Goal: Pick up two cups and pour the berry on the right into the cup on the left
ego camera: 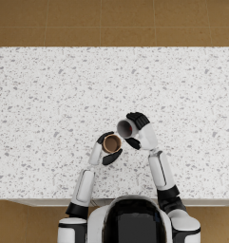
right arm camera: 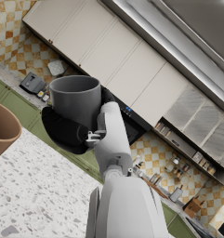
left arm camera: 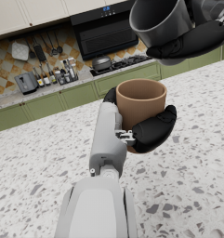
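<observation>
Cups were both off the speckled counter (ego camera: 49,95) at this moment, one in each hand. The left hand (ego camera: 108,148) was closed around the brown cup (ego camera: 111,143) and kept it upright, its mouth facing up. The right hand (ego camera: 138,126) was clamped on the grey cup (ego camera: 126,128), which was tipped toward the brown one. In the left wrist view the grey cup (left arm camera: 160,21) hung just above and a little behind the brown cup (left arm camera: 140,103), and the two did not seem to touch.

I could see the berry in the grey cup in the head view. The inside of the brown cup looked dark in the head view, and the inside of the grey cup was visible, so I can say the berry had not yet dropped.

The pour seemed to be in progress. The main risk, I think, was aim: if the grey rim was not directly over the brown mouth, the berry could fall on the counter and roll away. A second risk was a knock between the rims, which could shift the brown cup in the fingers.
</observation>
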